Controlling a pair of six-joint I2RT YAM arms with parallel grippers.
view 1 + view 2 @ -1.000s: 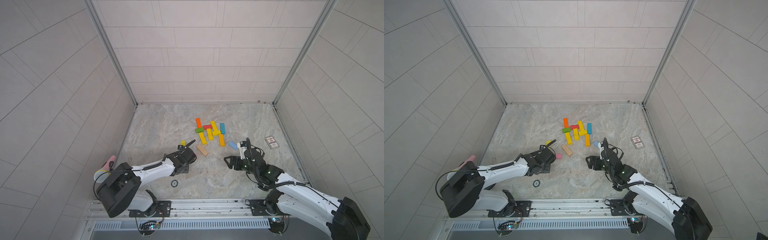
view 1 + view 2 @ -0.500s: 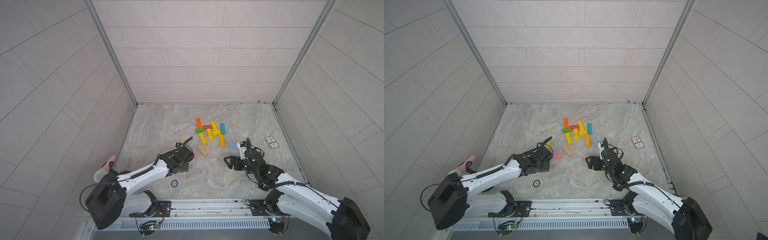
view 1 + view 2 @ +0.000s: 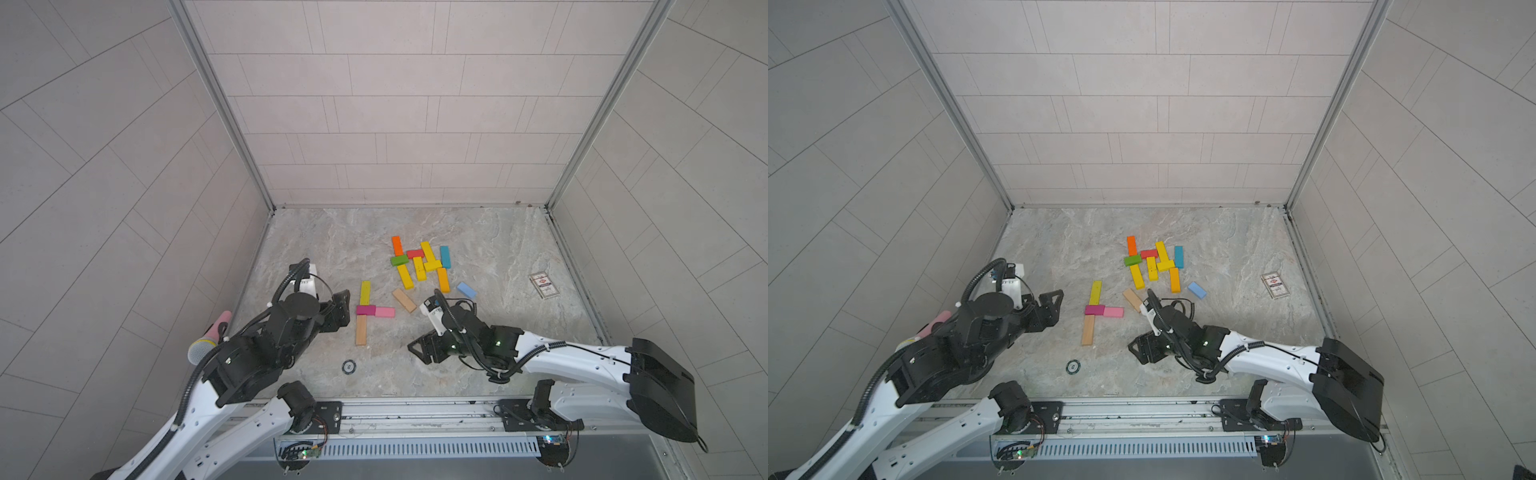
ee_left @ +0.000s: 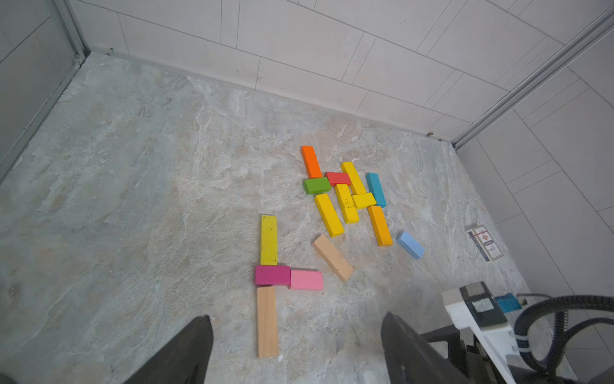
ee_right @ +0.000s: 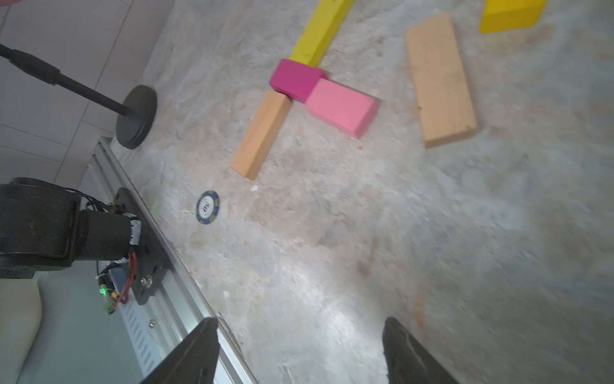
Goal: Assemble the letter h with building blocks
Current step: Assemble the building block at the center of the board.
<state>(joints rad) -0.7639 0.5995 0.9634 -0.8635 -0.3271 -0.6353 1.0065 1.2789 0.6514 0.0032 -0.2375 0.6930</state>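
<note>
Jaws stand apart, left and right, above the marbled tabletop (image 3: 332,232) enclosed by pale tiled walls (image 3: 395,124).

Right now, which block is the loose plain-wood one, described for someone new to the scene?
On the marble tabletop, look between the colourful pile of blocks and the partly built letter nearer the front. The plain-wood block lies there alone, slanted; the other unpainted block lies straight, butted against the magenta block.

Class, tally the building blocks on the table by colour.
Yellow blocks: 5
Orange blocks: 2
Plain wood blocks: 2
Red block: 1
Green block: 1
Teal block: 1
Light blue block: 1
Magenta block: 1
Pink block: 1
Total: 15
</note>
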